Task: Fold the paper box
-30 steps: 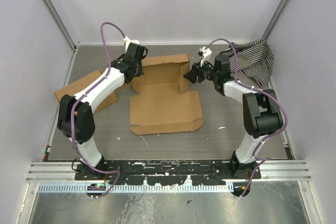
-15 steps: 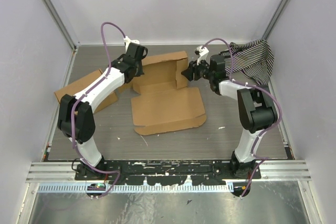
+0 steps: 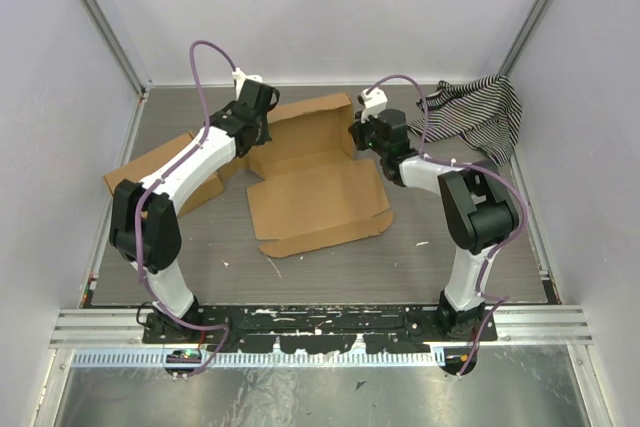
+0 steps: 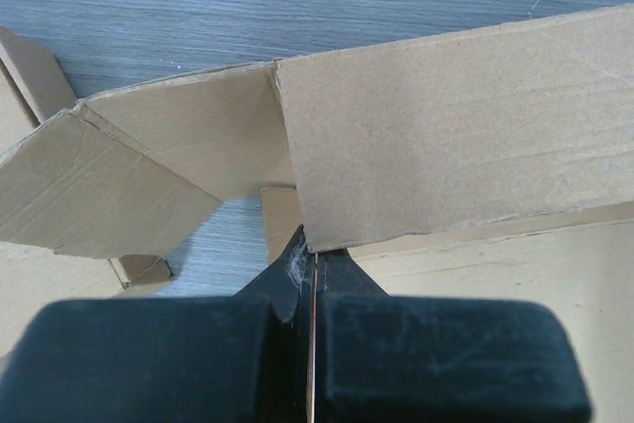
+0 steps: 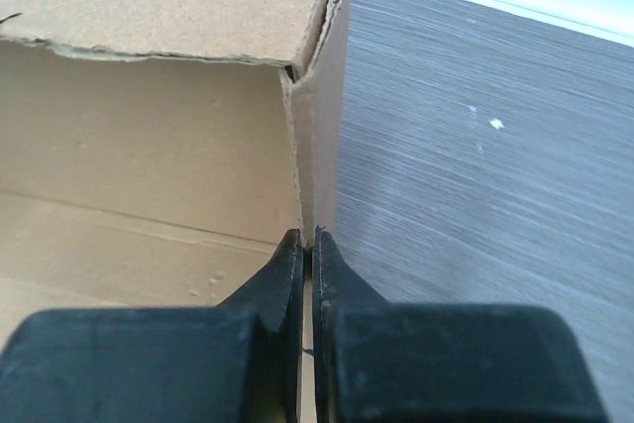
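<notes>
The paper box (image 3: 318,203) lies half-formed in the middle of the table, its wide lid panel flat toward me and its back wall (image 3: 310,127) raised. My left gripper (image 3: 256,134) is shut on the box's left end. In the left wrist view a thin cardboard edge runs between the closed jaws (image 4: 309,251) below a standing panel (image 4: 456,136). My right gripper (image 3: 358,135) is shut on the box's right side wall. In the right wrist view that upright wall (image 5: 319,136) sits pinched between the fingertips (image 5: 307,241).
A squarer brown cardboard box (image 3: 150,162) lies at the left behind my left arm. A black-and-white striped cloth (image 3: 482,112) is bunched in the far right corner. Metal frame rails border the table's sides and near edge.
My right gripper moved left to the box's right wall and closed on it. The lid panel turned slightly. The left gripper stayed shut in place.
</notes>
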Robot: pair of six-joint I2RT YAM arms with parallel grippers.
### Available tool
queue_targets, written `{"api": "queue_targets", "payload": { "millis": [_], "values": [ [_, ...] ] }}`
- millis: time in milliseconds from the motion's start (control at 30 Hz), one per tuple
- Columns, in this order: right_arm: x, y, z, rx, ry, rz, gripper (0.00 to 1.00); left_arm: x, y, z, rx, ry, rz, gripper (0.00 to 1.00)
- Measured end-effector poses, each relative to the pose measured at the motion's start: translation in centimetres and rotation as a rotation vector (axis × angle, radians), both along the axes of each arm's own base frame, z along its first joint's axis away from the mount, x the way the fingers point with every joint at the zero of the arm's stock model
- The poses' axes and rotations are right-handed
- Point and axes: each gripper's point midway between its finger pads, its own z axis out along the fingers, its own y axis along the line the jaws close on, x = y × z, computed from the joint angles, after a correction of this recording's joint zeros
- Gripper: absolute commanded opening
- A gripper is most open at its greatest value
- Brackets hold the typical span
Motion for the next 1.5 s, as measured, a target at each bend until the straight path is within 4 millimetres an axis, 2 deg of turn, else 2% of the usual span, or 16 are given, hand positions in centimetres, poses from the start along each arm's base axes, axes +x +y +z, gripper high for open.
{"api": "queue_targets", "payload": {
  "millis": [200, 567, 667, 800, 867, 1000, 1167, 1200, 1333, 1433, 1500],
  "values": [
    [-0.7, -0.1, -0.2, -0.097, 0.007, -0.251, 0.01, 0.0, -0.2, 0.5, -0.025, -0.001, 0.016, 0.0],
    [-1.5, -3.7, -0.5, -0.025, 0.091, -0.678, 0.01, -1.1, -2.1, 0.8, -0.094, 0.028, 0.021, 0.02],
    [-1.6, -4.0, -0.6, -0.003, 0.098, -0.714, 0.01, -1.3, -2.4, 0.7, -0.104, 0.033, 0.022, 0.17],
    [-1.5, -4.1, -0.6, 0.004, 0.102, -0.714, 0.01, -1.8, -1.9, 0.6, -0.084, 0.057, 0.028, 0.49],
    [-1.3, -4.8, -0.7, 0.011, 0.11, -0.712, 0.01, -2.0, -1.4, 0.5, -0.06, 0.066, 0.034, 0.59],
    [-2.0, -6.9, -1.0, 0.009, 0.129, -0.705, 0.01, -2.5, 0.1, 1.6, 0.002, 0.048, 0.044, 0.64],
    [-5.0, -9.9, -0.7, -0.045, 0.134, -0.665, 0.01, -3.0, 2.3, 6.3, 0.023, -0.077, 0.051, 0.65],
    [-6.0, -10.9, -0.5, -0.064, 0.137, -0.657, 0.01, -3.2, 3.1, 7.7, 0.013, -0.116, 0.059, 0.65],
    [-7.9, -12.9, -0.4, -0.091, 0.155, -0.613, 0.01, -3.3, 6.1, 11.1, -0.023, -0.219, 0.11, 0.64],
    [-8.7, -14.1, -0.4, -0.077, 0.174, -0.565, 0.01, -3.0, 8.4, 11.5, -0.049, -0.248, 0.154, 0.62],
    [-9.0, -14.5, -0.4, -0.072, 0.185, -0.532, 0.01, -2.6, 9.8, 10.1, -0.076, -0.239, 0.18, 0.6]
  ]
}}
